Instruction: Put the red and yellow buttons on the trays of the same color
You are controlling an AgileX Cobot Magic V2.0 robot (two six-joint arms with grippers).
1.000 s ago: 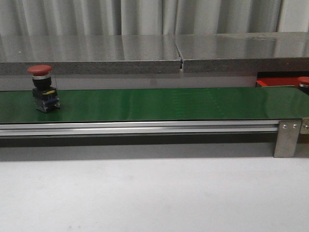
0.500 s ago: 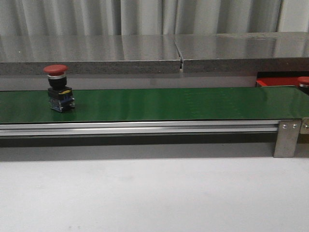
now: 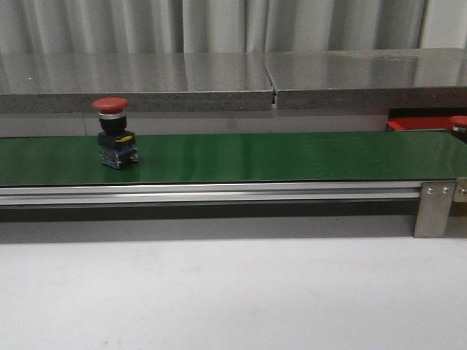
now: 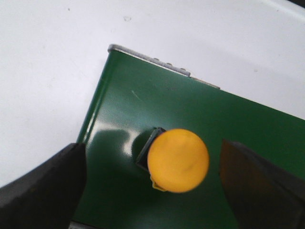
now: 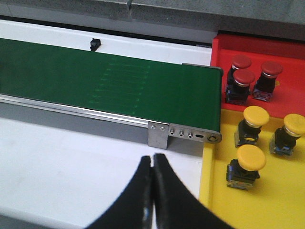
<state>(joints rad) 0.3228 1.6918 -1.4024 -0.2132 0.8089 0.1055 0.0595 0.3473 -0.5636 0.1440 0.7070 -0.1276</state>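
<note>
A red button (image 3: 111,104) with a dark base stands upright on the green belt (image 3: 277,157), left of centre in the front view. In the left wrist view a yellow button (image 4: 177,160) stands on the belt (image 4: 143,105) near its end. My left gripper (image 4: 152,164) is open, with its fingers (image 4: 43,186) apart on either side of that button and not touching it. My right gripper (image 5: 152,160) is shut and empty above the white table, near the belt's other end. The red tray (image 5: 224,52) holds three red buttons (image 5: 244,78). The yellow tray (image 5: 286,210) holds three yellow buttons (image 5: 251,158).
The belt's aluminium rail (image 3: 219,191) and bracket (image 3: 435,208) run along its front. A grey shelf (image 3: 146,91) runs behind the belt. The red tray's edge (image 3: 416,122) and one red cap (image 3: 458,122) show at the far right in the front view. Neither arm shows there.
The red button has travelled to the right along the belt, still upright. Nothing else in the front view has moved.
</note>
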